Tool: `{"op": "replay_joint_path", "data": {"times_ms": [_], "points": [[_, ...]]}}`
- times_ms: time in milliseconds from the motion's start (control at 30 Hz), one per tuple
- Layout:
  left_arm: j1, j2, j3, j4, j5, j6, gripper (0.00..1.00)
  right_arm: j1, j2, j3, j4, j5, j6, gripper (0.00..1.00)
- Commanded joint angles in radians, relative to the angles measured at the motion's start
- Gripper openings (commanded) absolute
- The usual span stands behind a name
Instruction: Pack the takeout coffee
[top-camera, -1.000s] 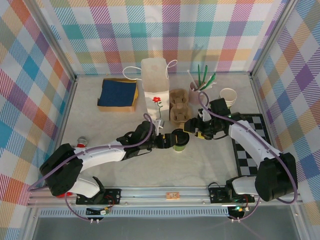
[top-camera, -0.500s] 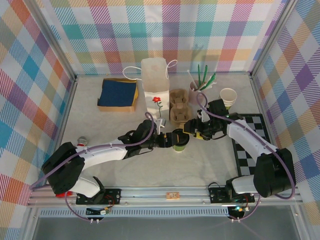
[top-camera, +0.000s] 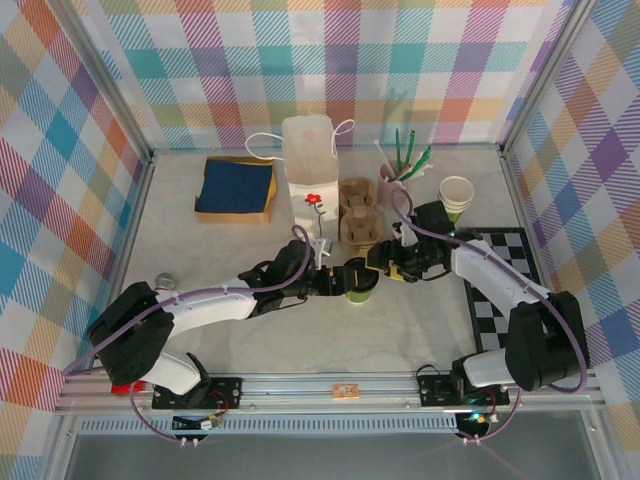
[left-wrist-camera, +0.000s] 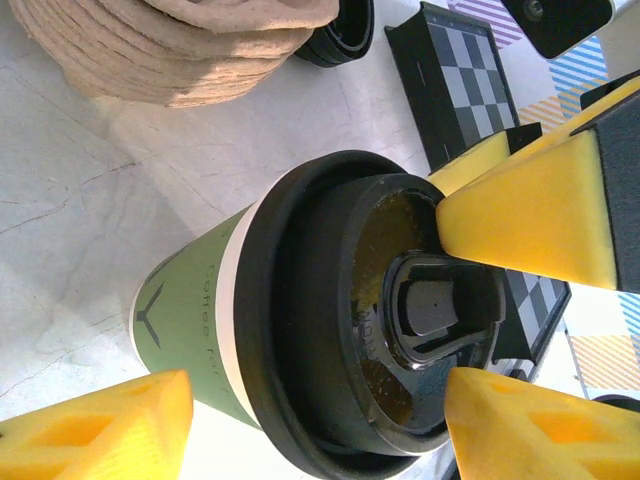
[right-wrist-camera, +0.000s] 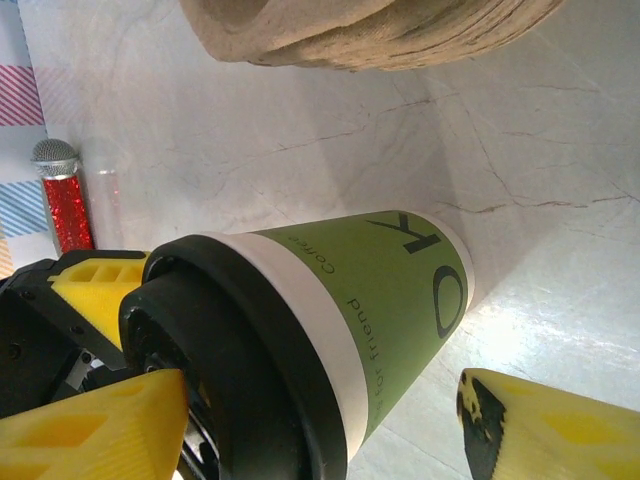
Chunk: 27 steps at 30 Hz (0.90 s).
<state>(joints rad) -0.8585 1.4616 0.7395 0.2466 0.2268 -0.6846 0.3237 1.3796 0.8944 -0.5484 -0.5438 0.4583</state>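
Coffee (top-camera: 358, 283) upright at frame centre, between both grippers. Right gripper (right-wrist-camera: 320, 425) jaws apart, straddling its body. Left gripper (left-wrist-camera: 318, 425) flanks lid, jaws open.

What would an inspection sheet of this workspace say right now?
Surface: pale marbled table, no spills seen.
Job's things: takeout coffee upright mid-table, black lid on.
Clutter: white paper bag, stacked cup carriers, blue cloth in a tray, pink pot of sticks, lidless cup, checkerboard, glittery red microphone.
Grippers: left gripper is open by the coffee's lid; right gripper straddles it, open, with a gap on one side.
Cables: purple cables loop along both arms.
Surroundings: plaid walls, metal frame.
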Motion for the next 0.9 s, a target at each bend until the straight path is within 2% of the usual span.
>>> {"op": "replay_joint_path", "data": {"times_ms": [0, 633, 867], "points": [[0.007, 0.011, -0.009, 0.04, 0.005, 0.0, 0.67, 0.007, 0.014, -0.025, 0.033, -0.024, 0.006, 0.69], [0.008, 0.018, -0.059, 0.055, -0.014, -0.018, 0.63, 0.009, 0.035, -0.119, 0.105, 0.0, 0.067, 0.51], [0.01, 0.025, -0.093, 0.08, -0.015, -0.038, 0.61, 0.011, 0.039, -0.148, 0.118, 0.012, 0.083, 0.49]]}}
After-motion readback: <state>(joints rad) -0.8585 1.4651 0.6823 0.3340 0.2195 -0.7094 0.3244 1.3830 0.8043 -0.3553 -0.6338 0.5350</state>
